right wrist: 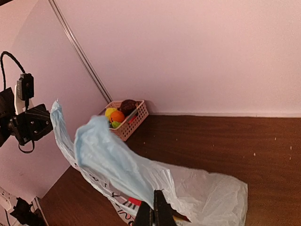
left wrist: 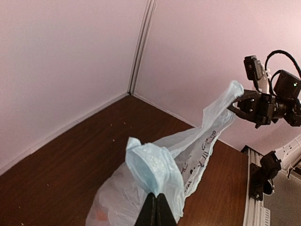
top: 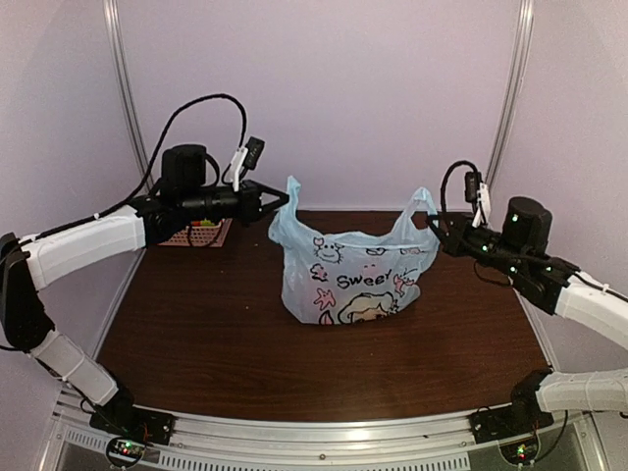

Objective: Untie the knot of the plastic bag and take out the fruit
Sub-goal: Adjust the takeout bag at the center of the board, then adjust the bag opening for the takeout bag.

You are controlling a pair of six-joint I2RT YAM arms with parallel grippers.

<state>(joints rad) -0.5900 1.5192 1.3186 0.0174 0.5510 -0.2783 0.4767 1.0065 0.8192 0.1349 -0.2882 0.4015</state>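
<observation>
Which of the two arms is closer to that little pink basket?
Left. The left gripper hangs beside the pink basket; the right gripper is on the far side of the plastic bag.

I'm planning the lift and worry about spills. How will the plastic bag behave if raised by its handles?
Probably floppy: the plastic bag sags and creases between the left tool and right tool. Likely bottom-heavy, since its bulging base sits on the table while the handles stretch upward. The thin film may slip or tear if tugged hard.

light blue plastic bag with black-line cartoon print, pink lattice basket, dark brown table
</observation>
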